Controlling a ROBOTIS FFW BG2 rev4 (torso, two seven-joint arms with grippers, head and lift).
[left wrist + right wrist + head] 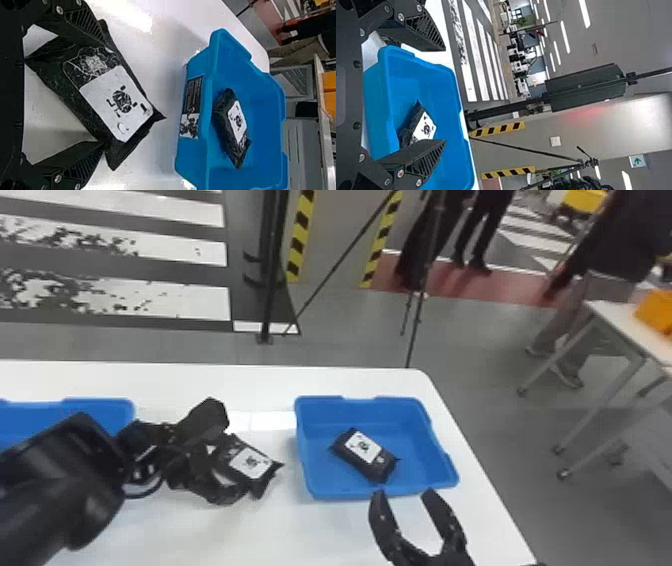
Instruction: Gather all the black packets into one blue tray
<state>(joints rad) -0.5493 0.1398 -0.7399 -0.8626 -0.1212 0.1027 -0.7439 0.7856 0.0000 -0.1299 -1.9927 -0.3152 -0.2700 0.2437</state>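
Note:
My left gripper (227,465) is over the table between the trays, with a black packet (252,462) at its fingers. In the left wrist view, my left gripper (105,95) stands open around this packet (87,91), which lies at a slant between the fingers, its white-labelled end pointing towards the tray. Another black packet (365,455) rests inside the right blue tray (312,490), label up. My right gripper (402,492) is open at that tray's near edge, holding nothing; in the right wrist view, my right gripper (445,95) has the tray and its packet (419,126) beyond it.
A second blue tray (100,407) stands at the left, partly behind my left arm. The white table (370,382) ends just right of the right tray. Behind it, a black stand (270,290) and a tripod rise from the floor.

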